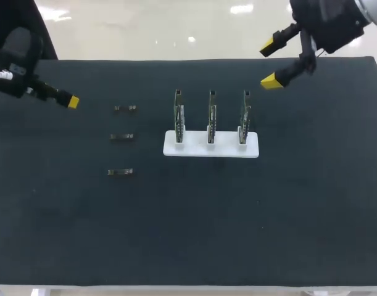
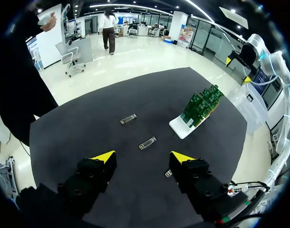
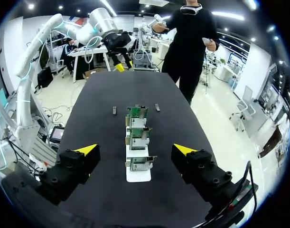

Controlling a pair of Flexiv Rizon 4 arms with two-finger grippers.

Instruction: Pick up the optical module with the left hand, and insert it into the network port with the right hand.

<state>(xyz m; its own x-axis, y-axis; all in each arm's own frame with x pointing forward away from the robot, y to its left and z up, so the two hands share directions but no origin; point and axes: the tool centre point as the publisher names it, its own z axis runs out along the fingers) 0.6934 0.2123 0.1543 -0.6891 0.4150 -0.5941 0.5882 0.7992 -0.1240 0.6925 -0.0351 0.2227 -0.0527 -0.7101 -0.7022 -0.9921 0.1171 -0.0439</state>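
Observation:
Three small metal optical modules lie in a column left of centre: far (image 1: 124, 108), middle (image 1: 121, 137), near (image 1: 120, 172). Ahead of my open, empty left gripper (image 2: 143, 156) I see them too (image 2: 128, 119) (image 2: 147, 143), the closest one (image 2: 168, 173) beside one finger. That left gripper (image 1: 68, 100) hovers at the far left, apart from the modules. Three upright green circuit boards (image 1: 211, 117) carrying the network ports stand on a white base (image 1: 211, 150). My right gripper (image 1: 269, 63) hangs open and empty above the far right edge, with the boards (image 3: 138, 135) in line ahead of it (image 3: 135, 149).
The black mat (image 1: 237, 222) covers the whole table. My left arm (image 3: 107, 38) shows beyond the boards in the right wrist view. Two of the modules (image 3: 114, 110) (image 3: 157, 107) lie on either side of the farthest board there.

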